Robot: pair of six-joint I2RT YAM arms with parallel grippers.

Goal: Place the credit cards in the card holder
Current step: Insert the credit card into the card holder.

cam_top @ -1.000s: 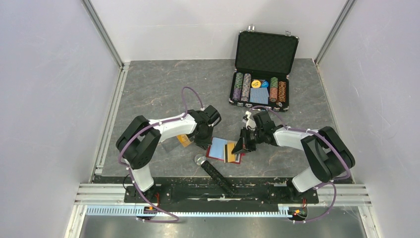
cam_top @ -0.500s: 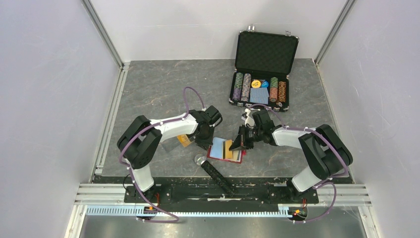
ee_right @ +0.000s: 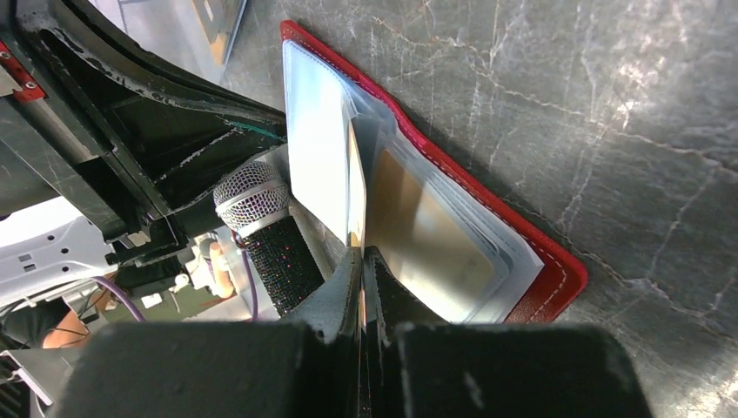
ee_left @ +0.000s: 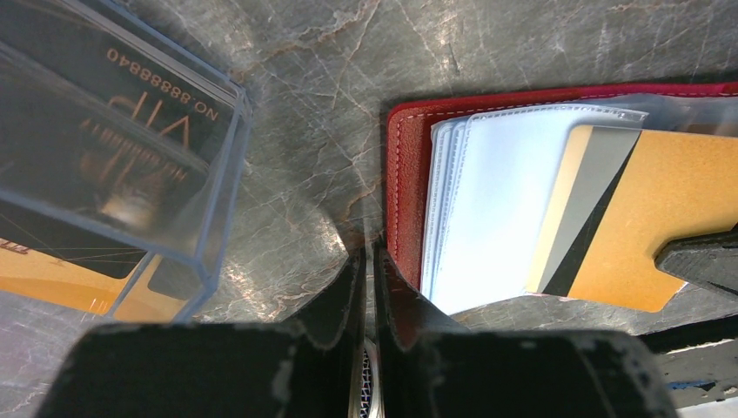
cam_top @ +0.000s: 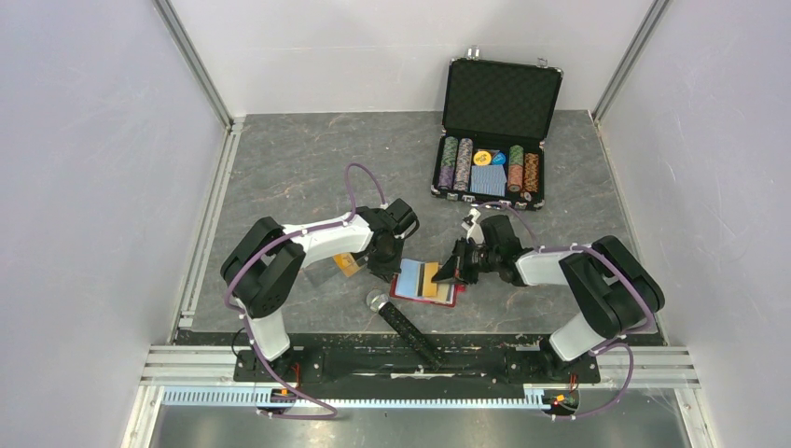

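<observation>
Insertion step: right jaws clamped on gold credit card [ee_right: 355, 187], whose far edge looks partly inside a sleeve of the open card holder [ee_right: 561, 283] just ahead; left jaws together, tips at its red edge, clear case [ee_left: 113, 148] beside. Next: push deeper along the sleeve, then release.

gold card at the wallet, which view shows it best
Left wrist: the card lies face-on on the open wallet, stripe visible. Right wrist sees it nearly edge-on in the right gripper; the top view shows it small but plainly, face-up.
</observation>
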